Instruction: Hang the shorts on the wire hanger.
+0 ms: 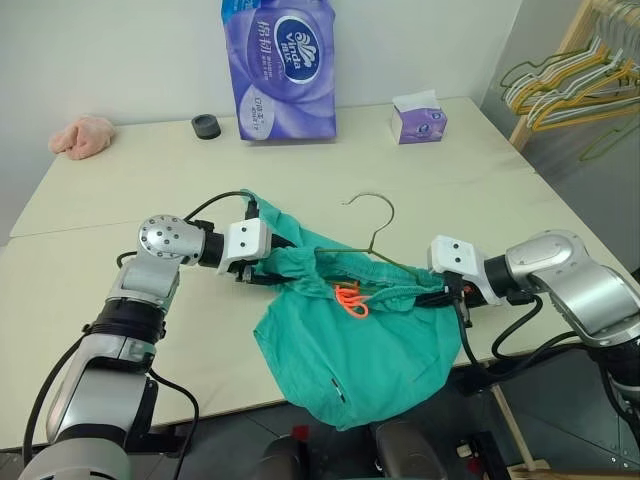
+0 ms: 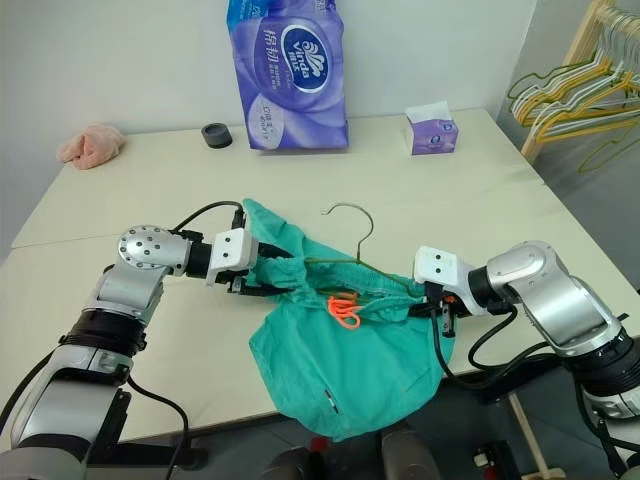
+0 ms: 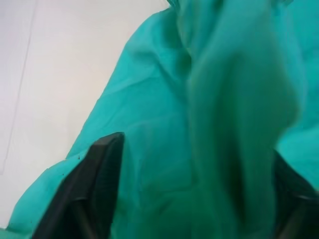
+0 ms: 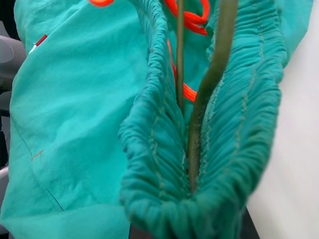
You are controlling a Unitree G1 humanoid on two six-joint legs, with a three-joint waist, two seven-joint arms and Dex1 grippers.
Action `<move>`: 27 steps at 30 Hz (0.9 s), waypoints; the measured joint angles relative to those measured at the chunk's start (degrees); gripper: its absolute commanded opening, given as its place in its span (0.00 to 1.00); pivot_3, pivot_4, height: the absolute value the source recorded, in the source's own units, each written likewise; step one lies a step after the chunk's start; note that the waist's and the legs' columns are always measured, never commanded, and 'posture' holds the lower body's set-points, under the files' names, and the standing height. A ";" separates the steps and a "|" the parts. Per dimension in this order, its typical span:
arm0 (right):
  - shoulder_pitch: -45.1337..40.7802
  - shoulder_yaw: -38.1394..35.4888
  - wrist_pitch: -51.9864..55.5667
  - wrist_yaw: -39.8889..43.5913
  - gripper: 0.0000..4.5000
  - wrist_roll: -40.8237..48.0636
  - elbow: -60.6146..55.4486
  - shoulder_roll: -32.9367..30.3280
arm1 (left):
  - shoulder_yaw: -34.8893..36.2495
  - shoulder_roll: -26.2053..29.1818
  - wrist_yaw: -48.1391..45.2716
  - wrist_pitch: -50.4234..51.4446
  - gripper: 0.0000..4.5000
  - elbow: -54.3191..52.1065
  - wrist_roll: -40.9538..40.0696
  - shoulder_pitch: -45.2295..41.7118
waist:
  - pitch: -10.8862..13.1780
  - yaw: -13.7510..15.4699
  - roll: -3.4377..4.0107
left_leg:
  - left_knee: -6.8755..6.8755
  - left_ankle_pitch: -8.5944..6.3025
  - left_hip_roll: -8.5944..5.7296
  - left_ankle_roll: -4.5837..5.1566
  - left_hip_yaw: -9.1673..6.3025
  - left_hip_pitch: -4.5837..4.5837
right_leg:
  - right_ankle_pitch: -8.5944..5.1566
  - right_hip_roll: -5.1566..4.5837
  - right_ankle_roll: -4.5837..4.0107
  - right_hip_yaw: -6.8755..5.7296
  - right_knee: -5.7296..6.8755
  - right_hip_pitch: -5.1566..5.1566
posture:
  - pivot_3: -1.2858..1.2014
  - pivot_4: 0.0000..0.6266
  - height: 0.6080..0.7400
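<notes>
The teal-green shorts (image 1: pixel 350 350) hang stretched between my two grippers, and their lower part droops past the table's front edge. An orange cord (image 1: pixel 350 300) dangles at the gathered waistband. The wire hanger (image 1: pixel 375 205) has its hook sticking up behind the shorts, and its olive wire (image 4: pixel 209 89) runs inside the waistband fold. My left gripper (image 1: pixel 282 266) is at the left end of the waistband, its fingers (image 3: pixel 102 169) apart with teal cloth lying between them. My right gripper (image 1: pixel 428 292) is shut on the right end of the waistband, where the wire ends, its fingers hidden by cloth.
On the cream table (image 1: pixel 140 190) a purple tissue pack (image 1: pixel 280 65) stands at the back, with a small tissue box (image 1: pixel 418 120) to its right and a black round lid (image 1: pixel 206 126) to its left. A pink cloth lump (image 1: pixel 82 136) lies far left. Yellow and white hangers (image 1: pixel 570 85) hang far right.
</notes>
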 measured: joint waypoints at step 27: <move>7.47 -5.11 0.70 -0.50 0.00 4.52 -3.82 -6.51 | 0.01 -0.81 5.20 -2.87 0.01 2.61 1.73 -0.61 | -0.01 0.09 -0.02 | 0.02 0.00 -0.01 0.00 0.02 -0.03 | 0.00 0.00 0.01 0.01 0.01 0.00 | 0.42 0.18 1.00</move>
